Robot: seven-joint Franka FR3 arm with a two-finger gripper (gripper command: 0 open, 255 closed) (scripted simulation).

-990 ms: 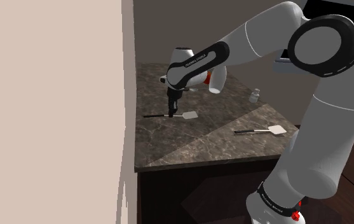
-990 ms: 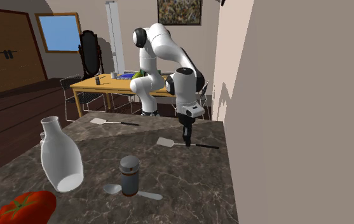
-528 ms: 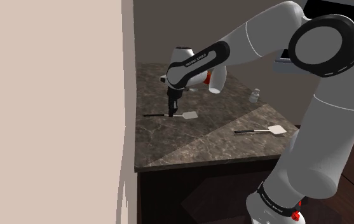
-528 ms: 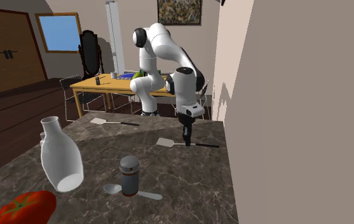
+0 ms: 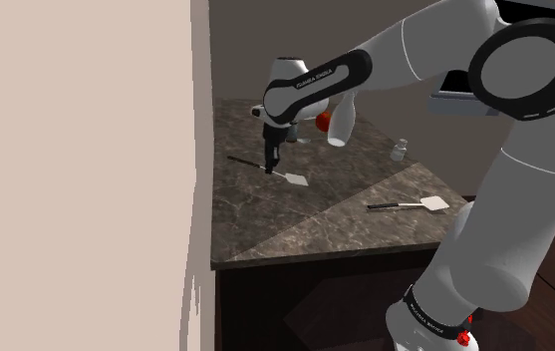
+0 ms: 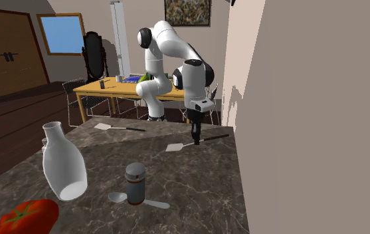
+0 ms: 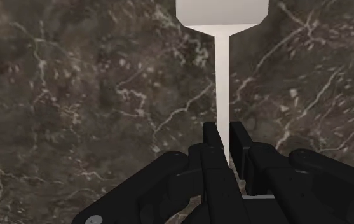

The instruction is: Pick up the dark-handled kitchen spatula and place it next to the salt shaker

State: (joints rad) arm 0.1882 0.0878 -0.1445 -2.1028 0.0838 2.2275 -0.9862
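Now the all-black two-finger gripper (image 6: 197, 140) clamps the white-bladed, dark-handled spatula (image 6: 175, 147) mid-frame, blade drooping toward the dark marble counter (image 6: 196, 193). Lift clear, then carry slowly to the salt shaker (image 6: 135, 183).

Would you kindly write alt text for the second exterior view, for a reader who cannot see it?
The white arm's black end effector grips a tilted spatula with dark handle and white blade over the dark marble counter; a grey cylindrical shaker stands nearer the camera.
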